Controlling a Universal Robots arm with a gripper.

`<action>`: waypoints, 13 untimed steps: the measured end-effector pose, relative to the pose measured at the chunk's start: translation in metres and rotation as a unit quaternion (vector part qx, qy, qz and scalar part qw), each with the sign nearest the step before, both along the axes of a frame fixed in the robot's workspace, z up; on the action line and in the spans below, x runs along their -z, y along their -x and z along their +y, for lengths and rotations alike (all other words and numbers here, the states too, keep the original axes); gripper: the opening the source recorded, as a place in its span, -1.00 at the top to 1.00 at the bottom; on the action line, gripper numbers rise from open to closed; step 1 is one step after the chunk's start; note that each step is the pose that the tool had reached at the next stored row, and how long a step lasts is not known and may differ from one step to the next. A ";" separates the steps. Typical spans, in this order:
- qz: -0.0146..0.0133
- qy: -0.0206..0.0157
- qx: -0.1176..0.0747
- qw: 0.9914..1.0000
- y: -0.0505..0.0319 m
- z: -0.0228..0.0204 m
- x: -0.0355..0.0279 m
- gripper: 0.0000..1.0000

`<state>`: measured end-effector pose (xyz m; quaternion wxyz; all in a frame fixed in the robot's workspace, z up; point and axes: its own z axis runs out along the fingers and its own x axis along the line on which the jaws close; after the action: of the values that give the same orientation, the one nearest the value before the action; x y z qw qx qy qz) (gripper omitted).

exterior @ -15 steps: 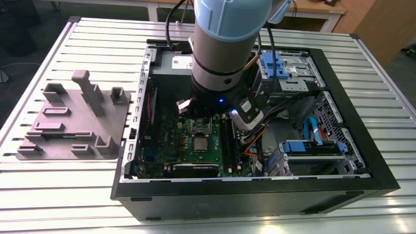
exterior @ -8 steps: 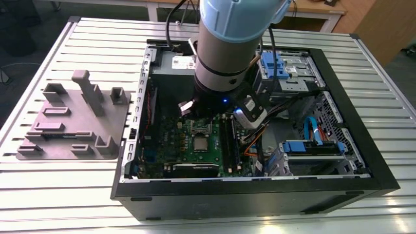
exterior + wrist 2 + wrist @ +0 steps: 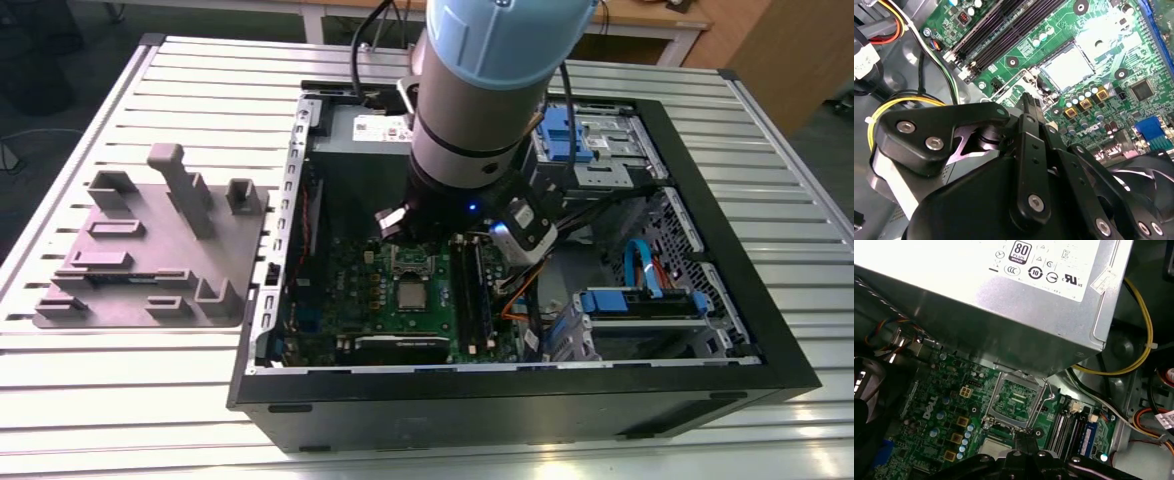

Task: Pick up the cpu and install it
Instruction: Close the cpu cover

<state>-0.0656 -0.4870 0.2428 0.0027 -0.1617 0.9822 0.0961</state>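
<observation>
Gripper [image 3: 1026, 100] is hanging over the motherboard [image 3: 1134, 60].
In the first wrist view it is covering one edge of the cpu [image 3: 994, 446]; its fingers are pressing together, gripping nothing.

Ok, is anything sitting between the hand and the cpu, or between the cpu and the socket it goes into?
Nothing visible. The cpu lies bare in the socket, with no cable or part across either. The hand hangs close above them.
</observation>
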 end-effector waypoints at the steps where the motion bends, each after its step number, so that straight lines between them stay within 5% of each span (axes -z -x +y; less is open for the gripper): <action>1: 0.000 0.000 0.000 1.000 -0.0001 0.0000 0.0000 0.80; 13: 0.000 0.000 0.000 1.000 -0.0013 0.0000 0.0003 0.80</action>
<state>-0.0643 -0.4870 0.2425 0.0027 -0.1617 0.9822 0.0961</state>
